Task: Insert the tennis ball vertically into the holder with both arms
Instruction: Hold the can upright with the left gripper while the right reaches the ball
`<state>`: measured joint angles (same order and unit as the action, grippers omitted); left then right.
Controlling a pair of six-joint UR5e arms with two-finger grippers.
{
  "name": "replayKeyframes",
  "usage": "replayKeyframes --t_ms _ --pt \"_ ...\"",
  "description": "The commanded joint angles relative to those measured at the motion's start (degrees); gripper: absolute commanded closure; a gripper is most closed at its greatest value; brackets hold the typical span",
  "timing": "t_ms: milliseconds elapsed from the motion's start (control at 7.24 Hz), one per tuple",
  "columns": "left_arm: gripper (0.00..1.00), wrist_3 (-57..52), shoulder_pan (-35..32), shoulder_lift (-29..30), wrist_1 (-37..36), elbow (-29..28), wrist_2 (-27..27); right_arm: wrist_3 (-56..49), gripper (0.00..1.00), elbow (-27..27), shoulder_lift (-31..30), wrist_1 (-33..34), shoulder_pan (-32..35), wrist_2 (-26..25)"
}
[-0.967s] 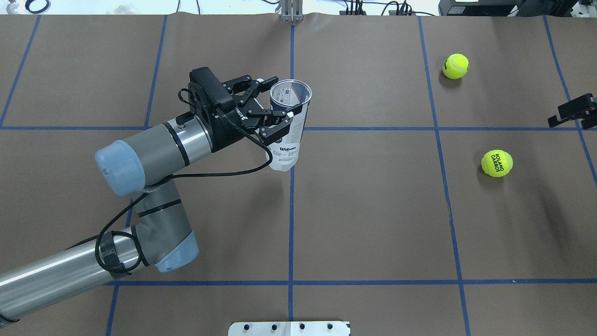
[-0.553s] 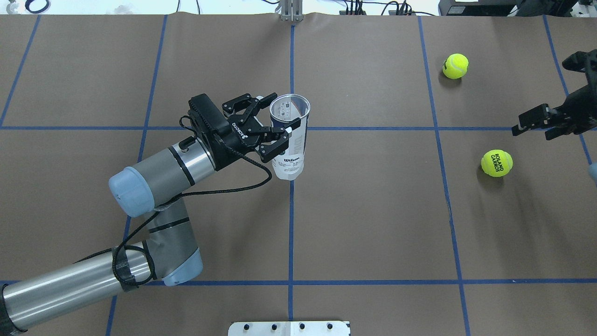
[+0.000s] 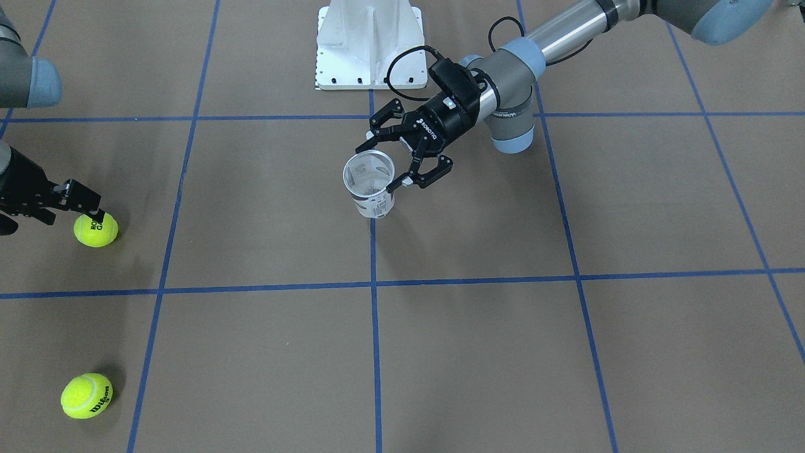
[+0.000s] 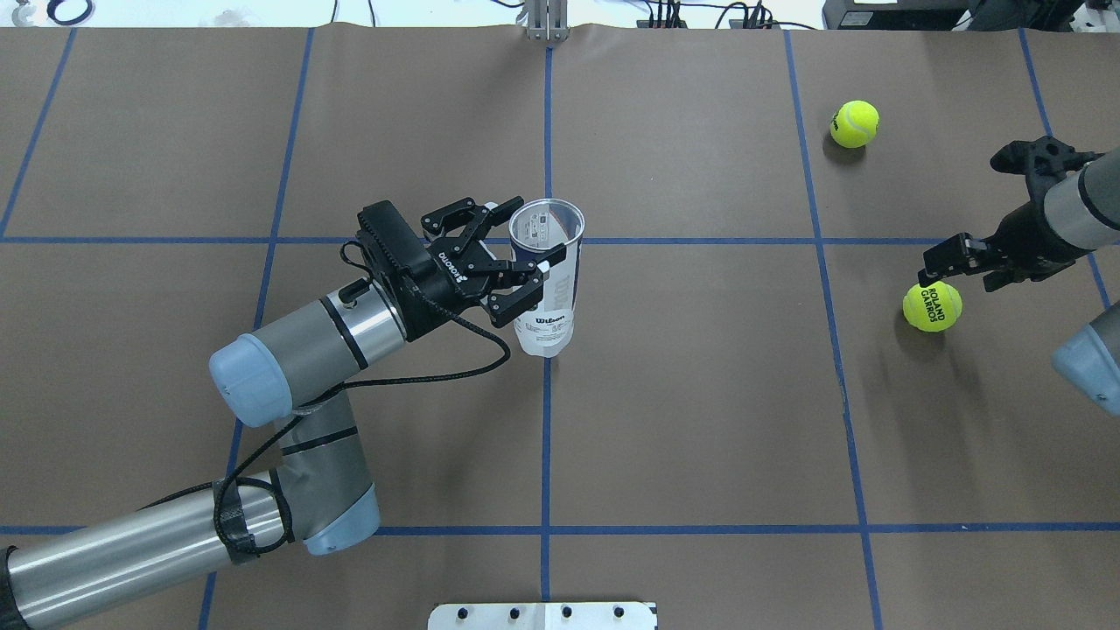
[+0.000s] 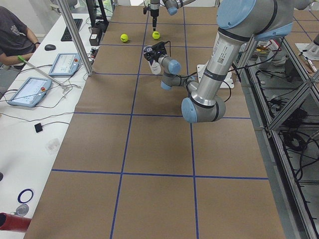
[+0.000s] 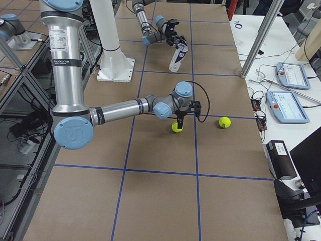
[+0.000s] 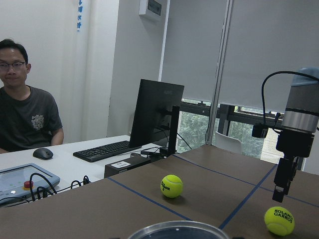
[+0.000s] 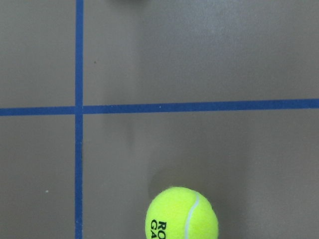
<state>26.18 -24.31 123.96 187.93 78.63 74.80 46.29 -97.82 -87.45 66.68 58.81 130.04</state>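
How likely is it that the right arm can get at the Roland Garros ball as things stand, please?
Probably yes. The right claw hangs open just above the Roland Garros ball, slightly to one side, with nothing between them; the other ball and the holder are well away.

table (image 4: 700, 394): brown paper, blue tape grid, under the left pincer (image 4: 523, 238) | ahead of pincer: white desk (image 7: 75, 162) with black monitor (image 7: 157, 112), keyboard (image 7: 107, 149), mouse (image 7: 42, 153) | behind desk: white wall (image 7: 50, 30), grey blinds (image 7: 194, 50) half down over windows (image 7: 199, 129), daylight below

Clear holder (image 4: 547, 280) is upright, open-topped; yellow tennis ball (image 4: 933, 305) lies apart.
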Motion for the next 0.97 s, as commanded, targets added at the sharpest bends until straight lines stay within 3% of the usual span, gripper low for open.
replayKeyframes --t_ms 0,415,829 --pt "0.34 -0.25 0.58 -0.81 3.21 -0.32 -1.93 0.12 0.01 -0.09 0.00 0.12 -0.18 -0.22" --pt "0.34 -9.36 2.51 -1.00 10.94 -1.10 -2.21 0.12 0.01 -0.27 0.00 0.03 -0.27 -0.22" --pt "0.35 -12.73 3.91 -1.17 13.93 -3.47 -2.12 0.12 0.01 -0.09 0.53 0.12 -0.80 -0.31"
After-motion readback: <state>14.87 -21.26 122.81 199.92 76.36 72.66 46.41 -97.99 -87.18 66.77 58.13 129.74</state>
